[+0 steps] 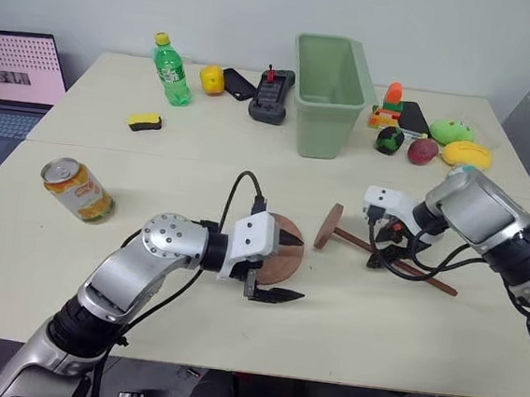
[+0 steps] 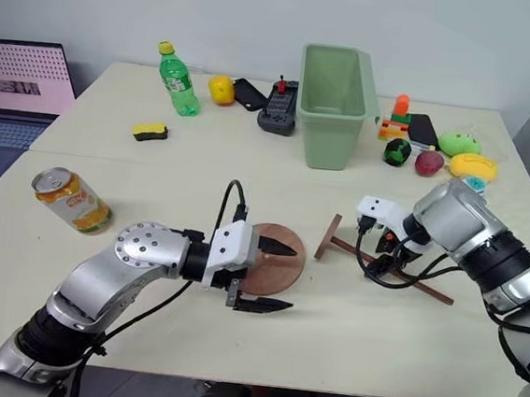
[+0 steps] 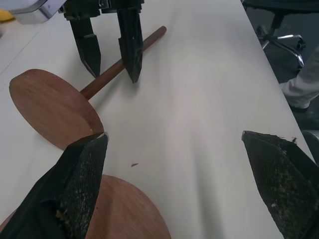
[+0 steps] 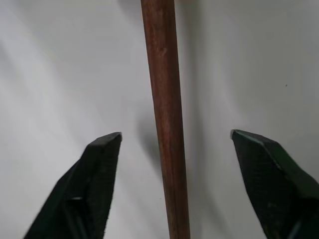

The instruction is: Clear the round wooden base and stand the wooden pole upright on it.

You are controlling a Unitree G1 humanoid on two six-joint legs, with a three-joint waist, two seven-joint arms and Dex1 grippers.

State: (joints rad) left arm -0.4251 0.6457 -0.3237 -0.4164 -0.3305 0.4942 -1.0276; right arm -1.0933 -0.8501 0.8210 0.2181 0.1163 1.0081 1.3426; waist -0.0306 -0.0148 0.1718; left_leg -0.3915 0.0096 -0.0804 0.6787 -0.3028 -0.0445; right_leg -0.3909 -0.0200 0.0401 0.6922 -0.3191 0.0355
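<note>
The round wooden base point(image 2: 282, 268) lies flat on the table with nothing on it. My left gripper point(image 2: 274, 276) hovers open at its near side, one finger point(image 3: 82, 174) over the base's edge. The wooden pole point(image 1: 408, 269) lies on the table to the right of the base, its disc end point(image 1: 328, 225) propped on edge toward the base. My right gripper point(image 4: 175, 133) points down over the rod point(image 4: 162, 74), open, with the rod between its fingers and touching neither. The left wrist view shows those right fingers point(image 3: 129, 45) straddling the rod point(image 3: 109, 74).
An orange drink can point(image 1: 78, 190) stands at the left of the table. A green bin point(image 1: 327, 92) stands behind the base. A green bottle point(image 1: 171, 69), a yellow sponge point(image 1: 145, 121), a black device point(image 1: 270, 96) and toys point(image 1: 450, 132) sit along the back.
</note>
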